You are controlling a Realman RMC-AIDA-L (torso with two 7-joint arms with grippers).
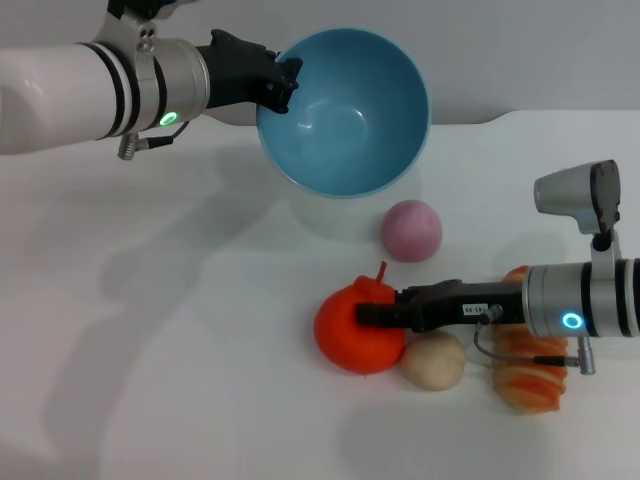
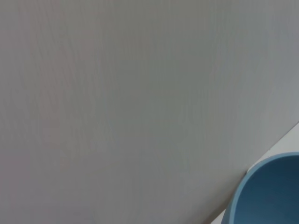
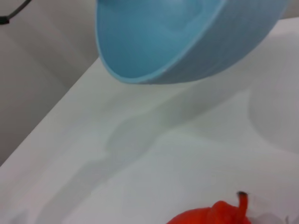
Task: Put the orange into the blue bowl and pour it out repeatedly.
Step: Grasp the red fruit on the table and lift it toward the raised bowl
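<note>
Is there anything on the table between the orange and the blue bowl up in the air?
Nothing sits right between them. In the head view, bare white table runs from the orange up to the blue bowl; a pink ball lies just beside that stretch.

One blue bowl (image 1: 345,110), one orange (image 1: 355,330), one pink ball (image 1: 411,230), one beige ball (image 1: 433,362), one striped loaf (image 1: 530,375)

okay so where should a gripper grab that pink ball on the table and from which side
Probably straight down from above, closing across the widest part of the pink ball. It is round, so no side grips better, but the tilted blue bowl held by the left gripper hangs close behind it, and the orange and right gripper lie in front.
</note>
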